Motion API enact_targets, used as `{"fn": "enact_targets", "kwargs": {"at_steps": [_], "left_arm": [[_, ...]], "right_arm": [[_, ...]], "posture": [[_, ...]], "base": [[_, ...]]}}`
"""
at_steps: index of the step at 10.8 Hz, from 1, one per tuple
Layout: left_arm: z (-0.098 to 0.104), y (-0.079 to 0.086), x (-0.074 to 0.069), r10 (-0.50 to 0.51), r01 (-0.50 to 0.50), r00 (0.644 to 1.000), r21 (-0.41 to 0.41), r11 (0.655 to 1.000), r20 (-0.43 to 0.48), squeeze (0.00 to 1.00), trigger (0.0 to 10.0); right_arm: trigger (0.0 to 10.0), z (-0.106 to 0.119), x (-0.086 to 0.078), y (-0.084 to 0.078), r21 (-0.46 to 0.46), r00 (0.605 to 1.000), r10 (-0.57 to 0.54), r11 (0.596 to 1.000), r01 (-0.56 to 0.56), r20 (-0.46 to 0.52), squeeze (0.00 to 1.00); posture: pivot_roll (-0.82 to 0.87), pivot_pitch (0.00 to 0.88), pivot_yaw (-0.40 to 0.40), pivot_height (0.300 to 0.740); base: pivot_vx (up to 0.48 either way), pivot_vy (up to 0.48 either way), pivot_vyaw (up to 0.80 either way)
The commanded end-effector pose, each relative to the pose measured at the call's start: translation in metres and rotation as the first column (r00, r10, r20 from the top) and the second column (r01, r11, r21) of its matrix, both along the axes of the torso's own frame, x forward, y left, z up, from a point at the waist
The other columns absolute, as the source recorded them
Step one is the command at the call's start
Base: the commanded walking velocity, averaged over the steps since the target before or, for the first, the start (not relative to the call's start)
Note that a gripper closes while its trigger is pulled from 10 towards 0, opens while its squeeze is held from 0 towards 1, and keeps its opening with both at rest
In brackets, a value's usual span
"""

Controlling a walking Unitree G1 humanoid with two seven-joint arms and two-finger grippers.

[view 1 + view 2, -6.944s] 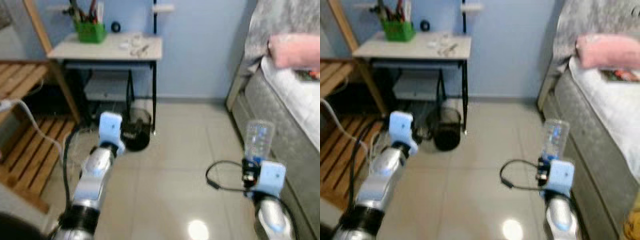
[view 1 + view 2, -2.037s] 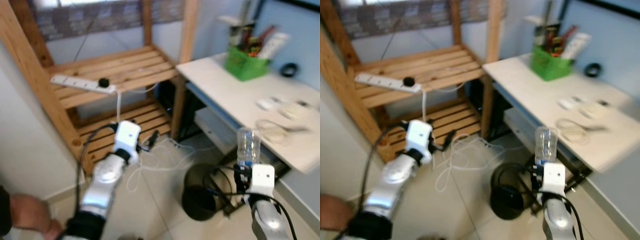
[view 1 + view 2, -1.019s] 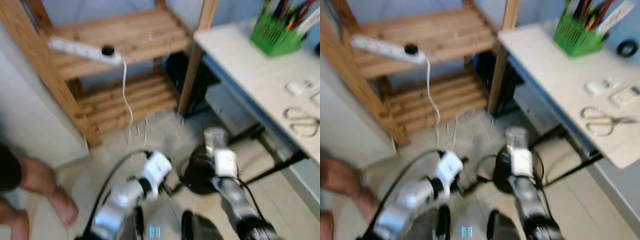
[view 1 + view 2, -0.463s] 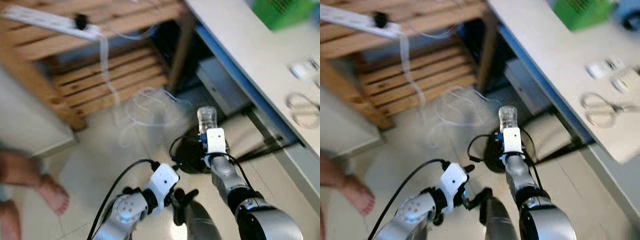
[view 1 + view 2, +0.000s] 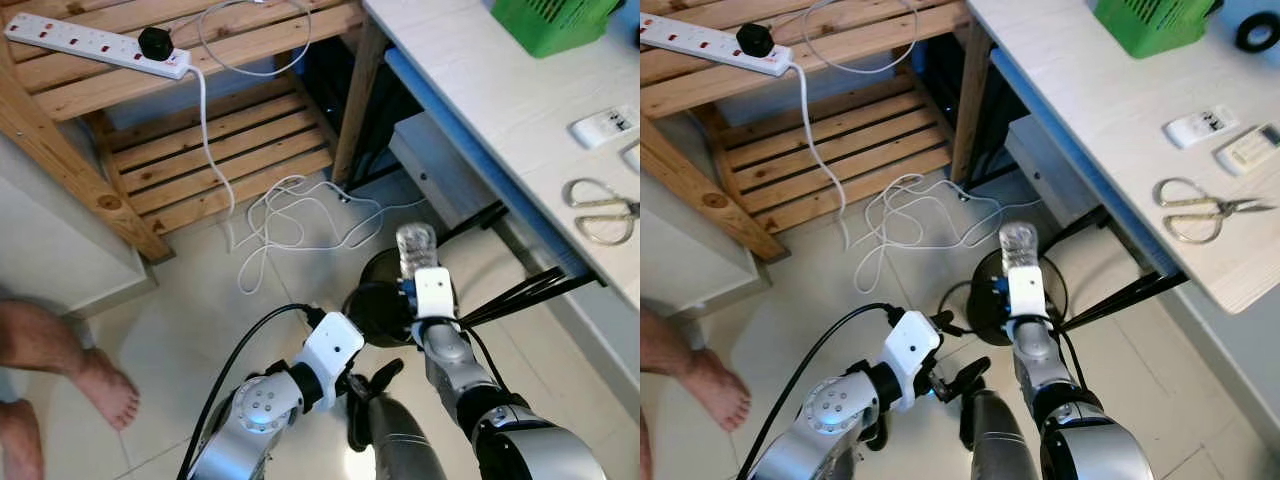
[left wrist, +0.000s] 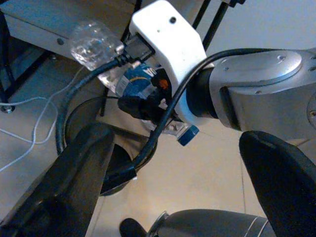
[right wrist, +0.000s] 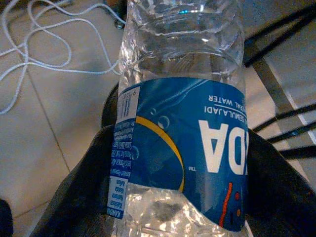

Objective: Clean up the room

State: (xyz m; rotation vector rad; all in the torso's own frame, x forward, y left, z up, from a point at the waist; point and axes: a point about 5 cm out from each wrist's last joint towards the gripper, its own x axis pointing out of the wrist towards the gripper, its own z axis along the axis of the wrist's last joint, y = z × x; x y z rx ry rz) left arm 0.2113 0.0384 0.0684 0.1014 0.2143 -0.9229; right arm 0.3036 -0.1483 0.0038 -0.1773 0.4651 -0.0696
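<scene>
My right gripper [image 5: 410, 283] is shut on a clear plastic water bottle [image 5: 415, 245] with a blue label [image 7: 187, 143]. The bottle's base points away from the wrist. It hangs just above a black round bin [image 5: 375, 305] that stands on the tiled floor beside the table's legs. In the right wrist view the bin [image 7: 109, 106] shows behind the bottle. My left gripper [image 5: 366, 396] hangs open low in front of me, a short way from the bin. Its wrist view looks at the right wrist, the bottle [image 6: 98, 47] and the bin's rim [image 6: 74, 111].
White cables [image 5: 290, 215] lie loose on the floor by the bin. A wooden shelf [image 5: 200, 150] carries a power strip [image 5: 95, 45]. A white table [image 5: 500, 90] holds scissors [image 5: 600, 210] and a green basket [image 5: 555, 20]. A person's bare feet [image 5: 60, 375] stand at the left.
I have walked from the bed side to the bin and the view has tipped down. Over the last second the bottle stays in the right gripper above the bin.
</scene>
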Motion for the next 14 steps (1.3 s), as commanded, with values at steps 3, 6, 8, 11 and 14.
{"fn": "enact_targets", "kwargs": {"at_steps": [3,6,8,11,14], "left_arm": [[0.005,0.026,0.009,0.102,-0.102,0.994,0.023,0.994,0.033,0.00,10.0],[0.033,0.094,0.041,0.424,-0.421,0.904,-0.058,0.905,0.056,0.00,10.0],[0.042,0.086,0.048,0.395,-0.392,0.908,-0.053,0.918,0.142,0.00,10.0],[0.093,0.086,0.061,0.408,-0.395,0.841,-0.113,0.912,0.355,0.00,10.0],[0.089,0.066,0.080,0.385,-0.370,0.856,-0.112,0.922,0.345,0.00,10.0]], "right_arm": [[10.0,0.005,0.004,-0.018,0.051,0.995,-0.099,0.994,0.097,0.023,0.00],[10.0,0.035,0.014,-0.041,0.138,0.949,-0.163,0.982,0.130,0.268,0.00],[10.0,0.048,-0.025,-0.059,0.159,0.862,-0.222,0.973,0.167,0.455,0.00],[10.0,0.085,-0.087,-0.079,0.140,0.775,-0.256,0.967,0.215,0.578,0.00],[10.0,0.098,-0.099,-0.081,0.123,0.779,-0.263,0.964,0.236,0.569,0.00]], "posture": [[0.18,0.297,-0.014,0.736],[0.16,0.186,0.007,0.736],[0.11,0.087,0.008,0.736],[0.06,0.030,0.025,0.736],[0.00,0.004,0.052,0.736]], "base": [[0.000,0.000,0.00],[0.000,0.000,0.00],[0.000,0.000,0.00],[0.000,0.000,0.00],[0.000,0.000,0.00]]}}
